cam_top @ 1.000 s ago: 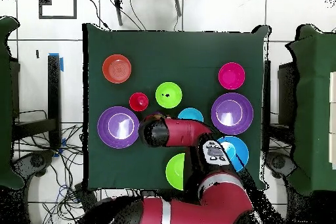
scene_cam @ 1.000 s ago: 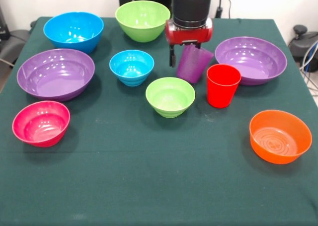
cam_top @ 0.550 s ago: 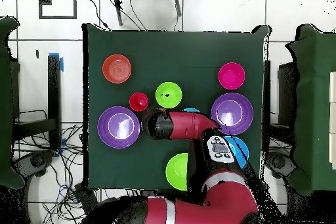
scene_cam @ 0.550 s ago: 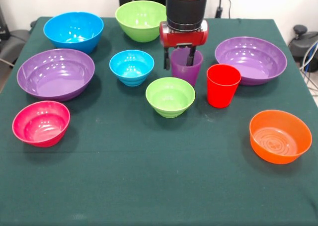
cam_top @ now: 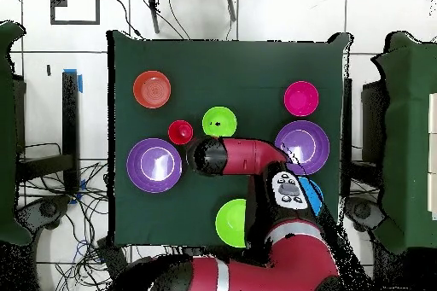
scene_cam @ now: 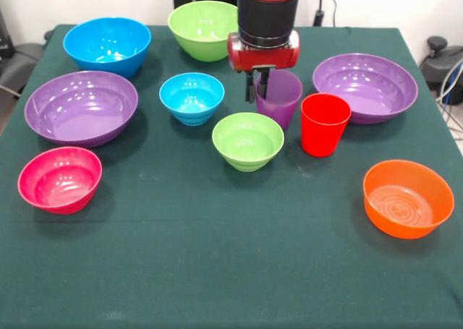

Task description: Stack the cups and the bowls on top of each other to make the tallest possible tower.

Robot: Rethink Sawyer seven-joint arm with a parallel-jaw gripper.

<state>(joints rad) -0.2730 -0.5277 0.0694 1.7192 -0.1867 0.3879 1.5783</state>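
Purple cup [scene_cam: 279,97] stands upright on the green table [scene_cam: 217,257], near the middle toward the far side. Gripper [scene_cam: 256,87] sits at the cup's left rim, one finger [scene_cam: 262,85] inside the cup, the other outside against the wall; jaws are narrow and seem to pinch the rim, though I cannot tell how firm the hold is. Red cup [scene_cam: 324,124] stands upright just beside the purple cup on its right, apart from it. Small green bowl [scene_cam: 247,140] sits just in front of the purple cup. Small blue bowl [scene_cam: 192,97] lies left of the gripper. Nothing is stacked; every bowl sits alone, open side up. Purple bowl [scene_cam: 365,87] is at far right, another purple bowl [scene_cam: 80,107] at left. Big blue bowl [scene_cam: 107,45] is far left, big green bowl [scene_cam: 205,29] far centre behind the arm [scene_cam: 268,11]. Pink bowl [scene_cam: 60,178] is near left, orange bowl [scene_cam: 408,198] near right. Overhead, the arm covers the purple cup.
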